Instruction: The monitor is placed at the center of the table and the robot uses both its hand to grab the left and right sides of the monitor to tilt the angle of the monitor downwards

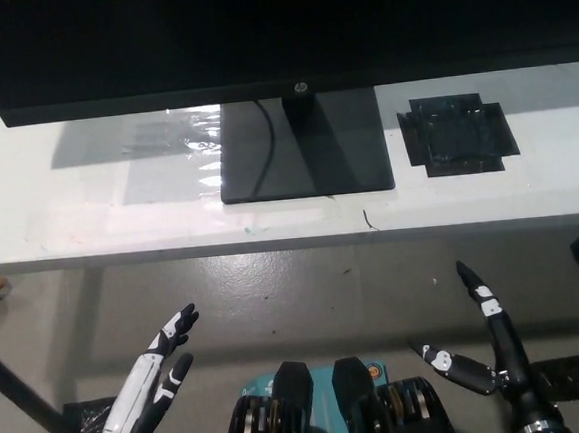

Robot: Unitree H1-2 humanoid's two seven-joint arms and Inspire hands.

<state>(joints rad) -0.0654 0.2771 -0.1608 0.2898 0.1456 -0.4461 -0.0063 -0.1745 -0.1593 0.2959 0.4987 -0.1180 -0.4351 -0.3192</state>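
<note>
A black monitor (275,32) fills the top of the head view, its lower bezel above a flat black base (304,145) on the white table (90,227). A dark cable runs down onto the base. My white left hand (153,388) is low at the lower left, over the floor and well short of the table edge, fingers spread and holding nothing. My black right hand (486,351) is at the lower right, also over the floor, fingers spread apart and empty. Neither hand touches the monitor.
A black square patch (457,133) lies on the table right of the base. A shiny strip of clear tape (178,135) sits left of the base. The table's front edge (291,241) runs across the middle; grey floor lies below.
</note>
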